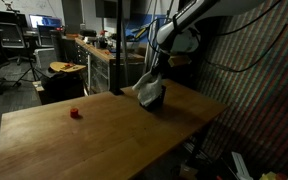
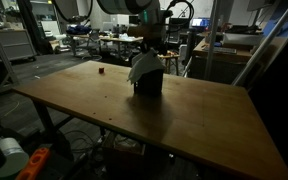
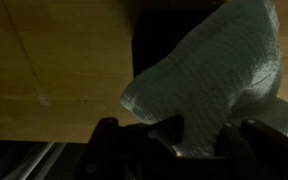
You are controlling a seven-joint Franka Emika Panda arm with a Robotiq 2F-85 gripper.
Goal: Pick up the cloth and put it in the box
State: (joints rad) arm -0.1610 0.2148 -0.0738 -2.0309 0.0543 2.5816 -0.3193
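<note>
A pale grey-white cloth [image 1: 145, 85] hangs from my gripper [image 1: 155, 68] over a small dark box [image 1: 153, 97] on the wooden table. In an exterior view the cloth [image 2: 142, 68] drapes down onto the box [image 2: 149, 84], its lower part at the box's opening. In the wrist view the cloth [image 3: 212, 80] fills the right side, pinched between my dark fingers [image 3: 199, 135], with the dark box [image 3: 154, 45] beneath it. The gripper is shut on the cloth.
A small red object [image 1: 74, 113] lies on the table [image 1: 94, 140] well away from the box; it also shows in an exterior view [image 2: 100, 70]. Desks, chairs and lab clutter stand behind the table. A dark pole [image 1: 116, 50] rises at the table's far edge.
</note>
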